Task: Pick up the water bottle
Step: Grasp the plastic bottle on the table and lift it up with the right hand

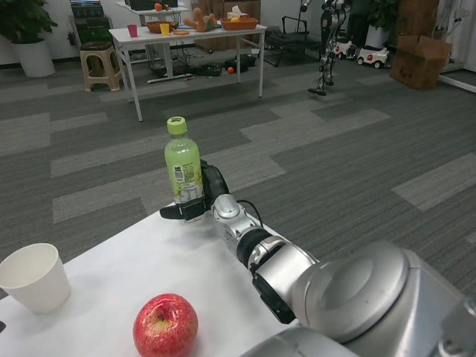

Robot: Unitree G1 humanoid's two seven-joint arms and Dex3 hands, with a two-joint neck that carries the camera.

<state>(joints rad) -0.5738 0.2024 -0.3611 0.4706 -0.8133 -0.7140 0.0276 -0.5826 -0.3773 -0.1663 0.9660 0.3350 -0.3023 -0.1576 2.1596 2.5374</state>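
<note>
The white table (pixel 149 260) is filling the lower left of the head view, and the robot's silver right forearm is reaching across it toward the far edge. At the end of that arm the black right hand (pixel 199 195) is wrapping its fingers around the lower half of the water bottle (pixel 182 160), gripping it at the label. The bottle is standing upright, green with a yellow-green cap, right at the table's far edge with grey carpet showing behind it. A red apple (pixel 165 324) is sitting near the bottom of the view, well apart from the bottle. A white paper cup (pixel 34 276) is standing upright at the left edge, near the apple.
</note>
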